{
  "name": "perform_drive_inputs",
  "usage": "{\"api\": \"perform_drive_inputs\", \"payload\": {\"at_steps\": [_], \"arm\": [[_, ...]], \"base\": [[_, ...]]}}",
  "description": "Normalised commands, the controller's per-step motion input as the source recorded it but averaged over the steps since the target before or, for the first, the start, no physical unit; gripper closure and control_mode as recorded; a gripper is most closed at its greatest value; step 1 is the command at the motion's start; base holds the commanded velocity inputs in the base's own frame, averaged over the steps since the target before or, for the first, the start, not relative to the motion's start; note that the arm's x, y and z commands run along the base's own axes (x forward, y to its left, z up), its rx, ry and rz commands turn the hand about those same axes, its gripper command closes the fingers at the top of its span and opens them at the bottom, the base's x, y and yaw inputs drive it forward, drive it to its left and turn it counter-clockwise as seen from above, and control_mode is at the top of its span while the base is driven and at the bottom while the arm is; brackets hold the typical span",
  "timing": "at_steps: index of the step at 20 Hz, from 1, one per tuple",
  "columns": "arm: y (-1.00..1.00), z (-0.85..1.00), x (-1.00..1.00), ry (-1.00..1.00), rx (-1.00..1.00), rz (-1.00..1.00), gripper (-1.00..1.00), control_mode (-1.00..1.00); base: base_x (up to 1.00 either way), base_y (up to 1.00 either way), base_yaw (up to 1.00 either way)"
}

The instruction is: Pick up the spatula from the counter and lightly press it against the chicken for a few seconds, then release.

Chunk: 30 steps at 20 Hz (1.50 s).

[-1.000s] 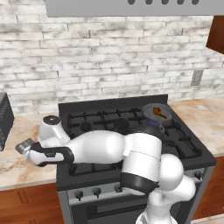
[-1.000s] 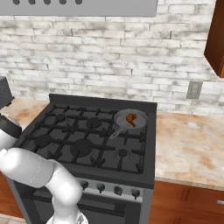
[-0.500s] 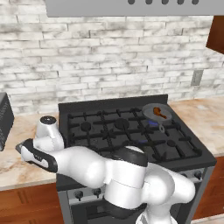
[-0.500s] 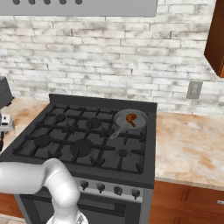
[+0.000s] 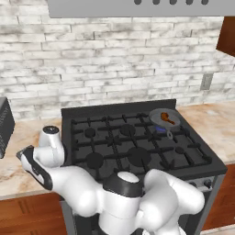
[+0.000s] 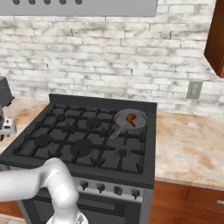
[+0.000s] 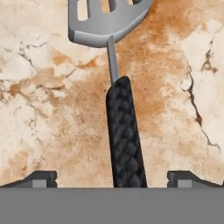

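gripper (image 7: 118, 178) spread wide, straddling the spatula (image 7: 124, 131) handle on the counter (image 7: 48, 109); pick-up step; next i lower, perhaps slightly, and close.

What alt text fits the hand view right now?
A spatula lies on the tan marble counter under the open gripper, its black textured handle centred between the two spread fingertips. Its grey slotted blade sits at the top of the view.

Spatula (image 7: 125, 140) lies on counter (image 7: 52, 109), chicken (image 5: 168, 119) in pan (image 5: 152, 114) on stove (image 5: 110, 143).
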Motion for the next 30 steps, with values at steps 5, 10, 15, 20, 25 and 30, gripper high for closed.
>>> {"api": "perform_drive_inputs", "payload": {"at_steps": [5,10,15,20,25,30], "arm": [[0.13,-0.22,0.15,0.02,0.0,0.0,1.0,-1.0],[0.14,-0.04,0.23,0.0,0.0,0.0,1.0,-1.0],[-0.04,0.06,0.01,0.0,0.0,0.0,1.0,-1.0],[-0.17,0.08,-0.25,-0.05,0.0,0.0,1.0,-1.0],[-0.38,0.24,-0.43,-0.06,0.0,-0.02,1.0,-1.0],[-0.62,0.52,-0.44,0.0,0.01,-0.06,1.0,-1.0]], "base": [[0.0,0.0,0.0],[0.0,0.0,0.0],[0.0,0.0,0.0],[0.0,0.0,0.0],[0.0,0.0,0.0],[0.0,0.0,0.0]]}}
